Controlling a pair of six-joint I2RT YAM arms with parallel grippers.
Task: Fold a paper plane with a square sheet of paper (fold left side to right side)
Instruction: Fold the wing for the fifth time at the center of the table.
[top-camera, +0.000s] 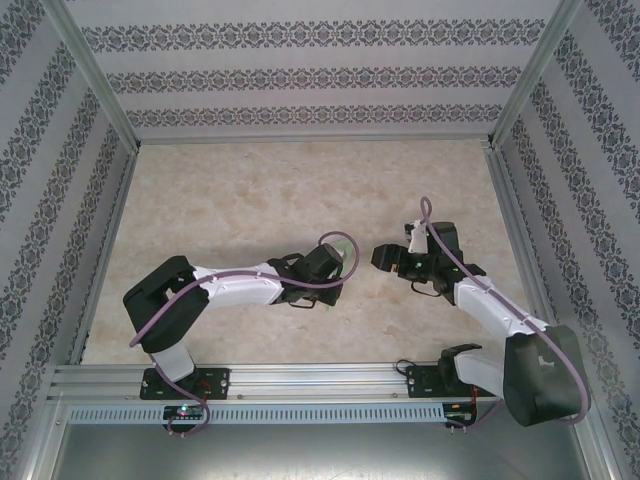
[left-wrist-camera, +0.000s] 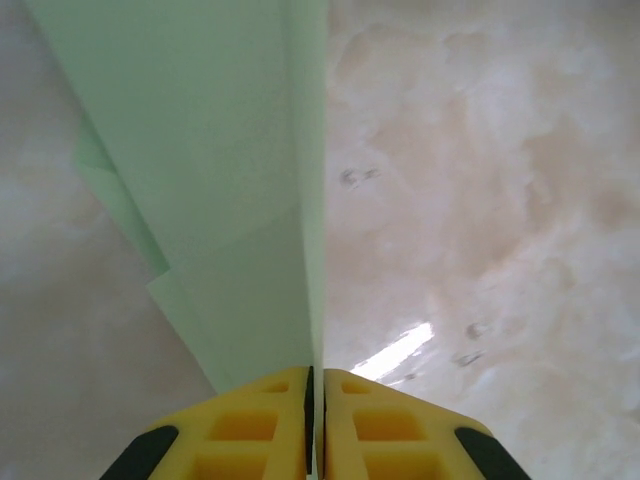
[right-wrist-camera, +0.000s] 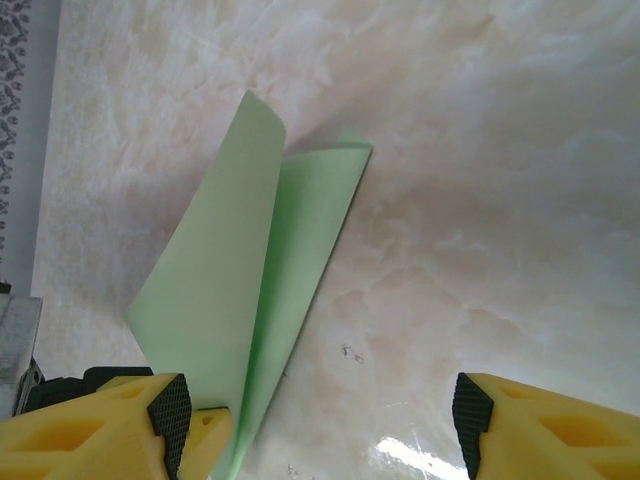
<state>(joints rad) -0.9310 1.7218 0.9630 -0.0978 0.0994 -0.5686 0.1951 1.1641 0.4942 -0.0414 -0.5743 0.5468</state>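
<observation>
The left gripper (left-wrist-camera: 315, 420) pinched the light, floppy-looking paper (left-wrist-camera: 230, 180) near its fold, likely the best spot, while the right gripper (right-wrist-camera: 318, 405) hung open, empty.

A pale marbled surface (top-camera: 250, 200) lay inside three walls (top-camera: 310, 75) papered in grey floral stripes. Metal posts (top-camera: 94, 75) rose at its far corners, a metal rail (top-camera: 320, 380) ran along its near edge, and a bright glare (left-wrist-camera: 395, 352) shone on it.
</observation>
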